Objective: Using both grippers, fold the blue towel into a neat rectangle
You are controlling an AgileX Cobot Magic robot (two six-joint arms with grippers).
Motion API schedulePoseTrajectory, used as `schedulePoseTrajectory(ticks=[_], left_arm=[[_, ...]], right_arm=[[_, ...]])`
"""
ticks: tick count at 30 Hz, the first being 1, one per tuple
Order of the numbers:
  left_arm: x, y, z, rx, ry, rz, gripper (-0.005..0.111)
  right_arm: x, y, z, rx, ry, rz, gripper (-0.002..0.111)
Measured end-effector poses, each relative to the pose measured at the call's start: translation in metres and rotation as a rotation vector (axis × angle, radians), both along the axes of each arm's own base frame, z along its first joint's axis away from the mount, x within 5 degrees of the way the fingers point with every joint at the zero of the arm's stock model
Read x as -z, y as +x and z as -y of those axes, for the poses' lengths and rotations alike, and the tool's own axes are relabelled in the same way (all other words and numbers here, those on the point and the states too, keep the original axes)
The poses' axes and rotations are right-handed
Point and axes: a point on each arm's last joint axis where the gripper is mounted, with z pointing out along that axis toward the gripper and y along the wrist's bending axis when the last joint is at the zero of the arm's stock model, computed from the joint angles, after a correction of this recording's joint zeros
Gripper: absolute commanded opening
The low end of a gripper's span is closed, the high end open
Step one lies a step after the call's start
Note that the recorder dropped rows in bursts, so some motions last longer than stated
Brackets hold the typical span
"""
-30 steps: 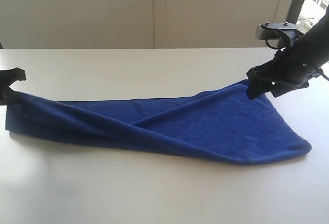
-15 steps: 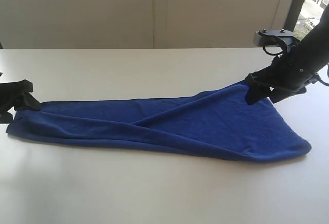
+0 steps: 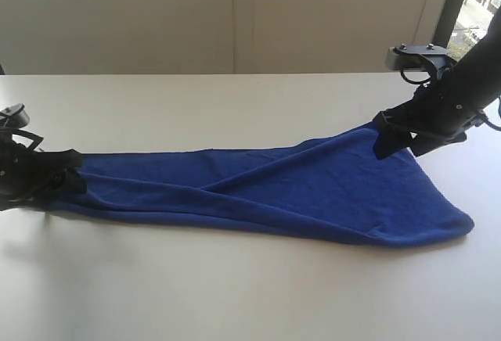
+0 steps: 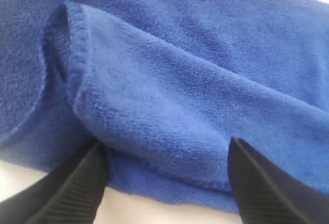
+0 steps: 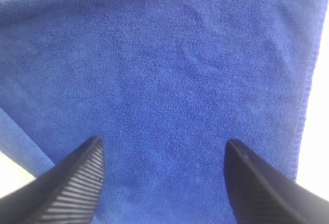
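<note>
The blue towel is laid along the table. Its end fold is straddled by the left gripper, jaws parted; the right gripper is held spread over the other end, likely for paired grasps.

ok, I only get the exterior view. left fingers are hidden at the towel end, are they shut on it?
Observer: No. The left wrist view shows the left gripper open, its fingers wide apart, with a doubled-over lip of the blue towel between them.
Operator: which edge is that lip?
Observer: A stitched hem runs along it, curled over the layer beneath.
Operator: and the right?
Observer: The right gripper is open too. Flat towel spans the gap, and bare table shows just past the towel's edge.
</note>
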Motion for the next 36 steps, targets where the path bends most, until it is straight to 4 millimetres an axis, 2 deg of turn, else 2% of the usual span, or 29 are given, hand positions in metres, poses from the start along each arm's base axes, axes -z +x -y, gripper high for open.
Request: schedulePoseTrajectory(ticks=[6,13,24,31,36], left_arm=[[-0.001,0.003,0.002,0.007,0.011,0.018,0.070],[-0.017,0.016,0.003,0.025,0.025,0.090,0.070],[-0.017,0.018,-0.003,0.018,0.074,0.119,0.070],[0.004,0.020,-0.004,0.025,0.079,0.069,0.070],[0.001,0.022,-0.001,0.027,0.049,0.063,0.070]], right_arm=[[0.000,-0.001,0.000,0.001,0.004,-0.008,0.062],[0.001,-0.004,-0.001,-0.010,0.013,-0.039,0.062],[0.001,-0.004,-0.002,-0.010,0.017,-0.045,0.062],[0.001,-0.003,-0.001,-0.007,0.015,-0.038,0.062],[0.001,-0.003,-0.001,-0.007,0.015,-0.038,0.062]])
